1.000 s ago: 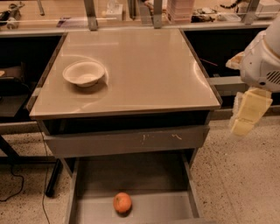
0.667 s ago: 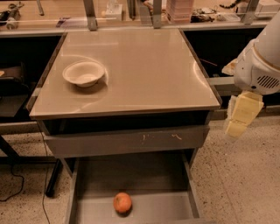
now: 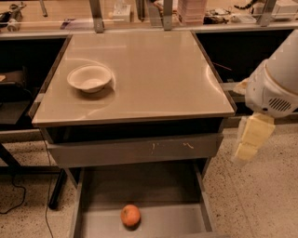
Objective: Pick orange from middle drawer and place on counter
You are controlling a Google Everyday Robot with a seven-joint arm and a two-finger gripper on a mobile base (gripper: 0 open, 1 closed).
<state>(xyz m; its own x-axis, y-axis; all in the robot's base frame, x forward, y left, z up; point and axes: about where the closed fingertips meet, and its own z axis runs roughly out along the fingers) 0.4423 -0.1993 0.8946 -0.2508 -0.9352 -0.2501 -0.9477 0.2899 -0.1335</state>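
Observation:
The orange lies on the flat floor of the open middle drawer, near its front and a little left of centre. The beige counter tops the grey cabinet above it. My gripper hangs from the white arm at the right, beside the cabinet's right edge, about level with the closed drawer front. It is up and to the right of the orange, well apart from it, and holds nothing that I can see.
A white bowl sits on the counter's left side. A closed grey drawer front with pale scratch marks is above the open drawer. A cluttered bench runs behind. Speckled floor lies to the right.
My arm and gripper have moved left and slightly down, closer to the cabinet's right side. The orange, bowl and drawer have not moved.

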